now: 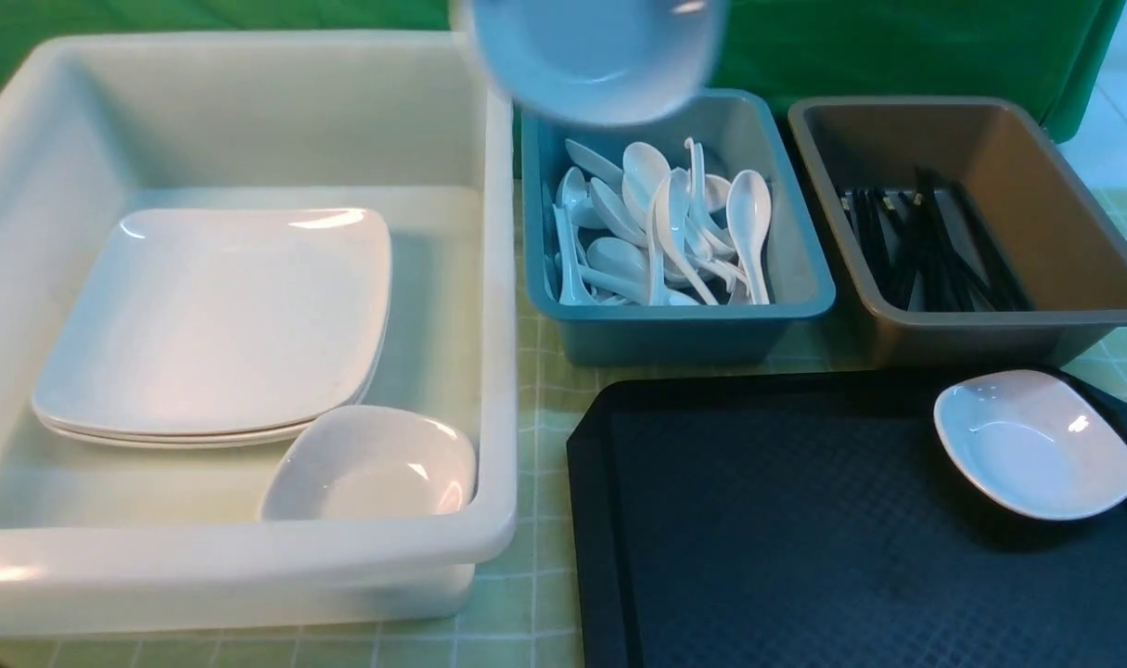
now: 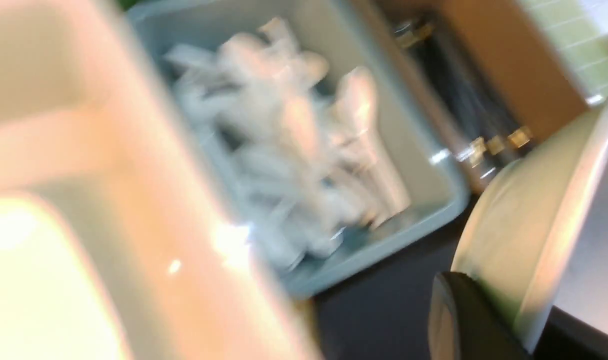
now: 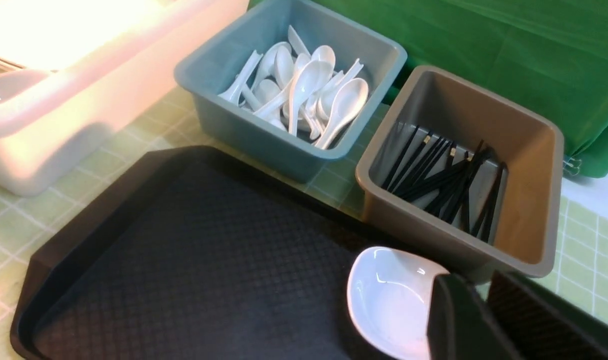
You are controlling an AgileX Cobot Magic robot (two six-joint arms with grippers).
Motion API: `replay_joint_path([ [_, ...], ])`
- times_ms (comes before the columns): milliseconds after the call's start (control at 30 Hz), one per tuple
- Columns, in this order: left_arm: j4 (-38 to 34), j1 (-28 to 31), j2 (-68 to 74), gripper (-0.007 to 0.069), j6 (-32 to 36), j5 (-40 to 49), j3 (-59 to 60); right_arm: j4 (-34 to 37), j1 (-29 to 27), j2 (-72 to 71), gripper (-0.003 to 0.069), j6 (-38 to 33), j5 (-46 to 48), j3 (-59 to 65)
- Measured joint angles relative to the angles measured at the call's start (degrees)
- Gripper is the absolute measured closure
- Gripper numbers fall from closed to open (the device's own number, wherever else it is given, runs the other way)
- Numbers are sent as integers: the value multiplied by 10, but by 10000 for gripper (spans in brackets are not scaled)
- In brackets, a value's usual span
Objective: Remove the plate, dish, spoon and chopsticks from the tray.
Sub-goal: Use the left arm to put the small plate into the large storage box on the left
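Dish (image 1: 591, 56) is clamped by its rim in your left claw (image 2: 514, 325), aloft above the teal bin (image 1: 674, 334); your right claw (image 3: 459, 320) is mostly together; beside it a second dish (image 1: 1036, 443) sits on the tray (image 1: 804, 557).

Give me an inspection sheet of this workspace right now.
Surface: green checked tablecloth.
Job's things: black diamond-textured plastic tray holds one small deep white dish, far right corner; second small white dish lifted mid-air; flat white plates and another dish in white plastic tub; glossy white spoons in teal bin; black chopsticks in brown bin.
Clutter: nothing seen.
Tools: left tool shut on lifted dish; right tool, two fingers showing, mostly shut.
Cables: nothing seen.
Surroundings: green cloth backdrop.
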Motion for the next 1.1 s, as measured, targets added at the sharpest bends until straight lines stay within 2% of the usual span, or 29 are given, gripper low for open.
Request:
replay_joint_path([
  [167,-30,102,-56,623,65,4,145,0,0,0,556,17,-15,19],
  [200,-36,138,-70,623,85,5,196,0,0,0,554,22,-22,24],
  [367,-63,194,-77,623,158,-1,320,1,0,0,545,28,-55,26],
  [467,-76,195,-74,623,206,-25,385,1,0,0,540,29,-76,26],
  [733,-88,195,-52,623,261,-95,452,1,0,0,531,29,-91,28],
  [900,-92,181,-26,623,273,-102,455,1,0,0,524,29,-91,28],
  [1100,-83,135,15,622,271,-135,456,1,0,0,522,28,-93,28],
])
